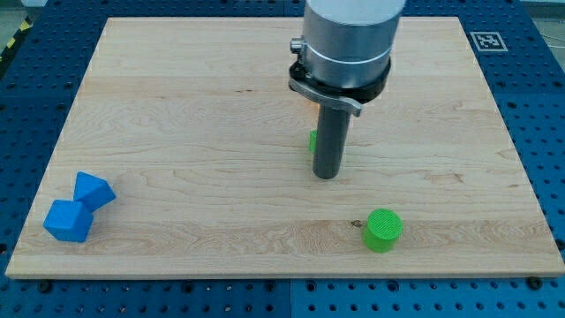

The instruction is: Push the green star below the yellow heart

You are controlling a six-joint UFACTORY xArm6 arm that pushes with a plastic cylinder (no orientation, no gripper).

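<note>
Here, tip (326, 176) mid-table (177, 115), touching green sliver (312, 140), shape hidden; green cylinder (383, 230) near bottom edge; 2 blue blocks (79, 208) bottom-left corner. No claw fitted.

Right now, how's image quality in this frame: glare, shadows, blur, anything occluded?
Camera view: even, soft light, no glare on the wooden board; sharp focus throughout. My tip casts only a faint shadow. The arm hides most of a green block, shape unreadable, plus an orange sliver above it. Green cylinder and two blue blocks are crisp.

Wooden board (177, 132) on blue pegboard (547, 132)
</note>
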